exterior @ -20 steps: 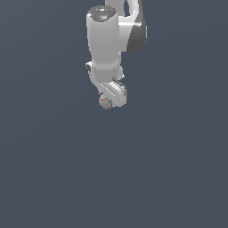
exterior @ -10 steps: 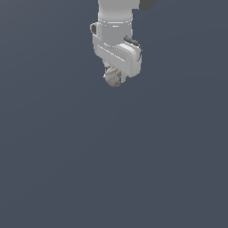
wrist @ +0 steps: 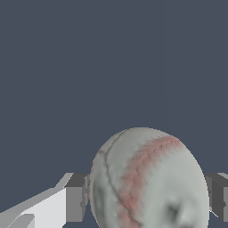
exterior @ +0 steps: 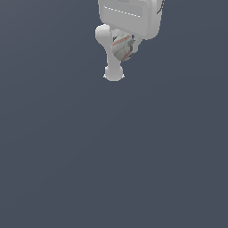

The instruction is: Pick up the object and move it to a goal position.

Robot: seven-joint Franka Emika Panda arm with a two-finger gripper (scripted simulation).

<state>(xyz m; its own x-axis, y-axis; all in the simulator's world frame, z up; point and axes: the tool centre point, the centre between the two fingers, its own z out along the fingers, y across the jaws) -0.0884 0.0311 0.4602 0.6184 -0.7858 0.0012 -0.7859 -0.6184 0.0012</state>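
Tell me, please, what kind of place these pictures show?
Likely a bare simulated test scene, not a real room: a flat, uniform grey-blue background, a smoothly rendered white gripper, and a striped ball held between its fingers. No furniture shows.

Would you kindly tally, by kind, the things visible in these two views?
Balls: 1, the striped ball held in the claw.
Claws: 1, the claw, closed on that ball.
Total: 2.
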